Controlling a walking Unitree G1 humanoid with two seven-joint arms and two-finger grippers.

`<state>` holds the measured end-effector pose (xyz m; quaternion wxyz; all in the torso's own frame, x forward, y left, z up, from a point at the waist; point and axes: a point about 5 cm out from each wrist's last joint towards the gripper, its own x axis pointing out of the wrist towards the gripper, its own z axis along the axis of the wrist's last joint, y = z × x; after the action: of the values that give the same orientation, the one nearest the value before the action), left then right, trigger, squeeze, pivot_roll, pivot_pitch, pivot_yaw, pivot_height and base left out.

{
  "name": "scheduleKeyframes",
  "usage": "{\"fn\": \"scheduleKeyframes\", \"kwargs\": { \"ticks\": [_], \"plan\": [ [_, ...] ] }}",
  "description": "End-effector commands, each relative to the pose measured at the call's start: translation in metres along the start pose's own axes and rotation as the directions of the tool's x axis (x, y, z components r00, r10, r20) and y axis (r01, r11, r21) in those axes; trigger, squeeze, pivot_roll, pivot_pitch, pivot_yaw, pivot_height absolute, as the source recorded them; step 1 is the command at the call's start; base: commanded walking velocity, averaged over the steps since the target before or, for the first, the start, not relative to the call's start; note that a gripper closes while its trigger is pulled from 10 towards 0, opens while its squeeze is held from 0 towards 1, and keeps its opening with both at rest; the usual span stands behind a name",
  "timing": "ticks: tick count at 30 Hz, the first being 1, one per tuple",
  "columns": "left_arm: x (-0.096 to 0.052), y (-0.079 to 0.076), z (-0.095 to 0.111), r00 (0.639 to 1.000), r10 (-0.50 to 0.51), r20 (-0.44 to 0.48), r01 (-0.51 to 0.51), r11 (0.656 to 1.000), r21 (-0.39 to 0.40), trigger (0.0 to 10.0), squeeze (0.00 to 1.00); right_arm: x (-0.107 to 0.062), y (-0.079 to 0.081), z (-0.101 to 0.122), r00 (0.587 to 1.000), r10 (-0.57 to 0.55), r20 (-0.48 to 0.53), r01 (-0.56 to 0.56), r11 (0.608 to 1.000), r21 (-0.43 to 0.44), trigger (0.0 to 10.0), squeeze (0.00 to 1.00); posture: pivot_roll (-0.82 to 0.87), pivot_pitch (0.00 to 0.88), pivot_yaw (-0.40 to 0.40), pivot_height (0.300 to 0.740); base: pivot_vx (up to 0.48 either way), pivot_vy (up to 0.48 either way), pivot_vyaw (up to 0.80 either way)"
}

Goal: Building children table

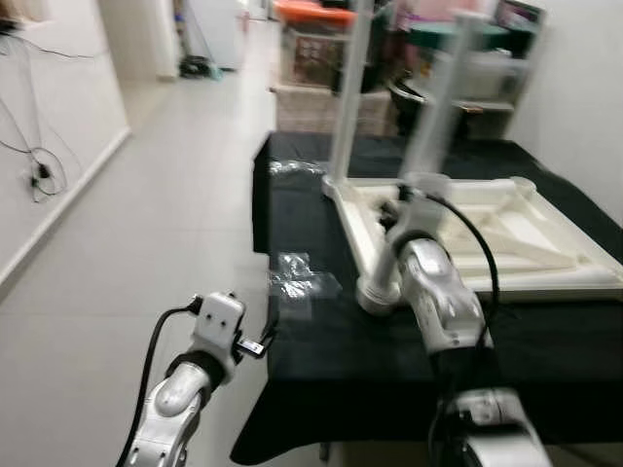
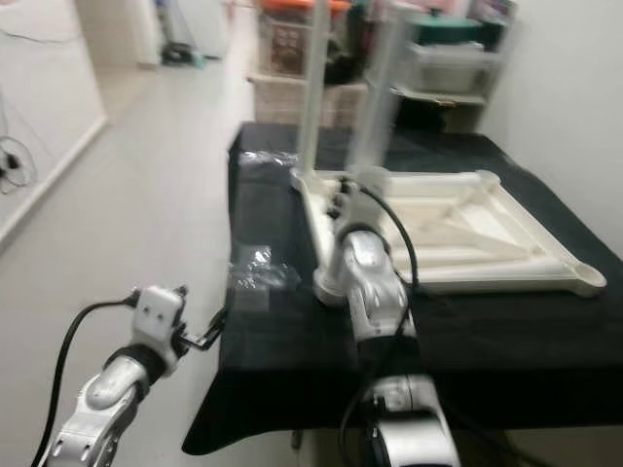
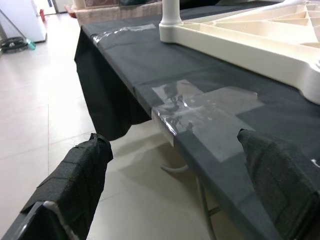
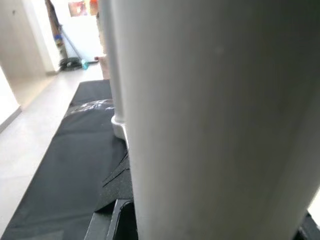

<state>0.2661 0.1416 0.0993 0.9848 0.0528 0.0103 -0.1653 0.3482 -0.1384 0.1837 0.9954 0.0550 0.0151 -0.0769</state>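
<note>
— Blocking almost everything at the right wrist, that white table leg point(image 4: 210, 115); right gripper's point(image 1: 407, 191) grip unclear.
— Upturned tabletop point(image 1: 487, 238) lies on black cloth point(image 1: 321, 341). Left gripper point(image 3: 175, 195) gapes beside the edge.

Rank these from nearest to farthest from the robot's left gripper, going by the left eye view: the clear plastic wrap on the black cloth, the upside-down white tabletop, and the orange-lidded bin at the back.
From the left gripper, off the table's left edge:
1. Clear plastic wrap, just ahead, near that edge of the black cloth.
2. Upside-down white tabletop, farther right on the cloth.
3. Orange-lidded bin, at the back of the room.
</note>
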Motion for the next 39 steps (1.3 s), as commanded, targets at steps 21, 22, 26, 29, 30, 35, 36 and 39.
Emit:
{"fn": "scheduleKeyframes", "kwargs": {
  "ticks": [21,22,26,29,30,35,36,39],
  "plan": [
    [0.006,-0.006,0.004,0.999,-0.043,0.016,0.043,0.999,0.002,10.0,0.0,0.033,-0.006,0.035,0.867,0.481,-0.129,-0.497,0.853,-0.158,0.0,0.0,0.06,0.0,-0.104,0.74,0.0,0.0,0.0],
    [0.006,-0.006,0.004,0.999,-0.041,0.015,0.041,0.999,0.002,10.0,0.0,0.042,-0.021,0.036,0.964,0.249,-0.092,-0.259,0.958,-0.123,0.0,0.0,0.07,0.0,-0.104,0.74,0.0,0.0,0.0],
    [0.005,-0.008,0.004,0.999,-0.042,0.015,0.042,0.999,-0.001,10.0,0.0,0.019,-0.008,0.002,0.981,-0.059,-0.183,0.069,0.996,0.049,0.0,0.0,0.07,0.0,-0.104,0.74,0.0,0.0,0.0],
    [0.005,-0.008,0.004,0.999,-0.044,0.015,0.044,0.999,0.0,10.0,0.0,-0.001,0.025,-0.006,0.977,0.076,-0.198,-0.055,0.992,0.112,10.0,0.0,0.07,0.0,-0.096,0.74,0.0,0.0,0.0],
    [0.005,-0.008,0.004,0.999,-0.045,0.014,0.045,0.999,0.002,10.0,0.0,-0.01,0.036,-0.007,0.974,0.134,-0.184,-0.107,0.983,0.146,10.0,0.0,0.07,0.0,-0.096,0.74,0.0,0.0,0.0],
    [0.005,-0.005,0.004,0.999,-0.046,0.012,0.046,0.999,0.008,10.0,0.0,-0.019,0.052,0.012,0.899,0.436,-0.031,-0.415,0.873,0.256,10.0,1.0,0.07,0.0,-0.093,0.74,0.0,0.0,0.0],
    [0.005,-0.005,0.004,0.999,-0.046,0.012,0.046,0.999,0.008,10.0,0.0,-0.019,0.052,0.012,0.899,0.436,-0.031,-0.415,0.873,0.256,10.0,1.0,0.07,0.0,-0.093,0.74,0.0,0.0,0.0],
    [0.006,-0.004,0.004,0.999,-0.045,0.015,0.045,0.999,0.008,10.0,0.0,0.0,0.042,0.042,0.787,0.616,0.039,-0.609,0.765,0.208,10.0,0.0,0.06,0.0,-0.095,0.74,0.0,0.0,0.0]
  ]
}}
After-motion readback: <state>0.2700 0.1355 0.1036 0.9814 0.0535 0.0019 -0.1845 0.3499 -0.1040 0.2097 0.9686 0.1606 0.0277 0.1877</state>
